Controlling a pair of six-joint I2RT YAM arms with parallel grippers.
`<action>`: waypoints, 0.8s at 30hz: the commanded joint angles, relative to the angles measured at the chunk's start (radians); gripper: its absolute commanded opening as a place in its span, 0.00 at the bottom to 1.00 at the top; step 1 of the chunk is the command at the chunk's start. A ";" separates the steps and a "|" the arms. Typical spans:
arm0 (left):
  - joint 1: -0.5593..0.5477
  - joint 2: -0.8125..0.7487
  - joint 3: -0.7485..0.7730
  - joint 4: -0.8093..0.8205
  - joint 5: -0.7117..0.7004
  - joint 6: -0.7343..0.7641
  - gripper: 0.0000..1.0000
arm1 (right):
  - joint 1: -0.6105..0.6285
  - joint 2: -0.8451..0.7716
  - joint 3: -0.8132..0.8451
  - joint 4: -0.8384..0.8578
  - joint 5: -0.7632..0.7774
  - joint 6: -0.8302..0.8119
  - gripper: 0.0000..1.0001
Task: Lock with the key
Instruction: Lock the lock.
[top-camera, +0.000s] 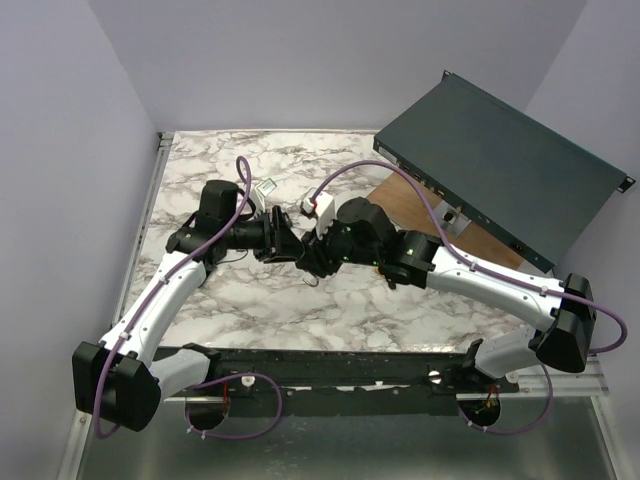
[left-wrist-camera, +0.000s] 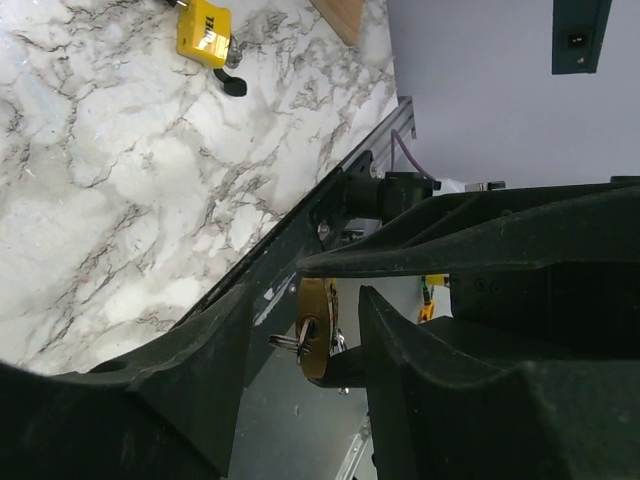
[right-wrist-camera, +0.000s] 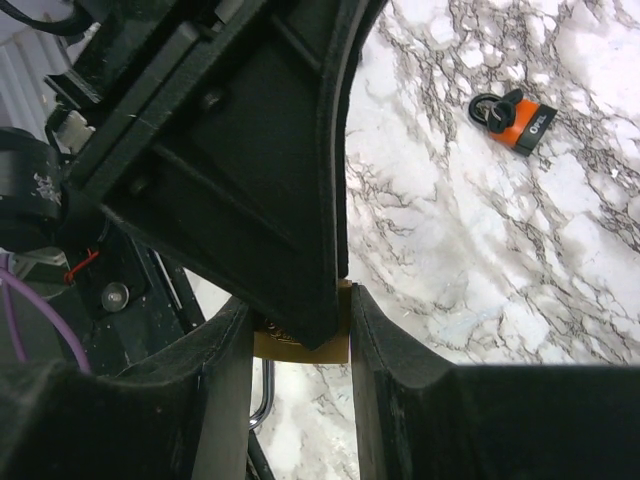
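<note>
Right gripper (right-wrist-camera: 300, 302): clamped on the brass padlock (right-wrist-camera: 300, 348). Both matte black fingers (right-wrist-camera: 430, 420) press flat against the lock's narrow sides. The lock body is a squared brass block with a dull sheen. Its thin, rounded silver shackle (right-wrist-camera: 265, 390) hangs out at 7 o'clock in the right wrist view.

Left gripper (left-wrist-camera: 305, 305): not grasping. Its broad black fingers (left-wrist-camera: 150, 400), moulded and slightly grainy, stand either side of the same lock. Pale background shows through on both sides, so they are apart from it. A small steel key (left-wrist-camera: 288, 344) juts from the brass face toward 9 o'clock in the left wrist view. I cannot tell how far it is seated.

From above, the two grippers meet nose to nose over the middle of the marble tabletop (top-camera: 260, 310). The lock is held off the surface between them and is hidden by the black housings in that view.

Tabletop: white stone pattern with grey-black veining, smooth and glossy.

In the left wrist view a yellow padlock (left-wrist-camera: 204, 30) lies on the marble at 11 o'clock. It is boxy, with a black key stub (left-wrist-camera: 233, 83) at its lower corner.

In the right wrist view an orange padlock (right-wrist-camera: 525, 125) lies at 2 o'clock with a black ringed key (right-wrist-camera: 493, 108) beside it. It is well apart from the held lock.

In the top view a flat dark metal case (top-camera: 500, 170) sits tilted at 2 o'clock. One edge rests over a brown wooden board (top-camera: 400, 205).
</note>
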 joint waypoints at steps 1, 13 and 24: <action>-0.004 -0.002 -0.020 0.033 0.060 -0.020 0.44 | 0.018 -0.005 0.046 0.003 -0.014 -0.021 0.14; -0.015 0.016 -0.042 0.070 0.084 -0.051 0.32 | 0.029 0.013 0.054 -0.002 0.020 -0.035 0.14; -0.019 0.003 -0.067 0.131 0.096 -0.132 0.00 | 0.042 0.021 0.055 -0.001 0.062 -0.042 0.15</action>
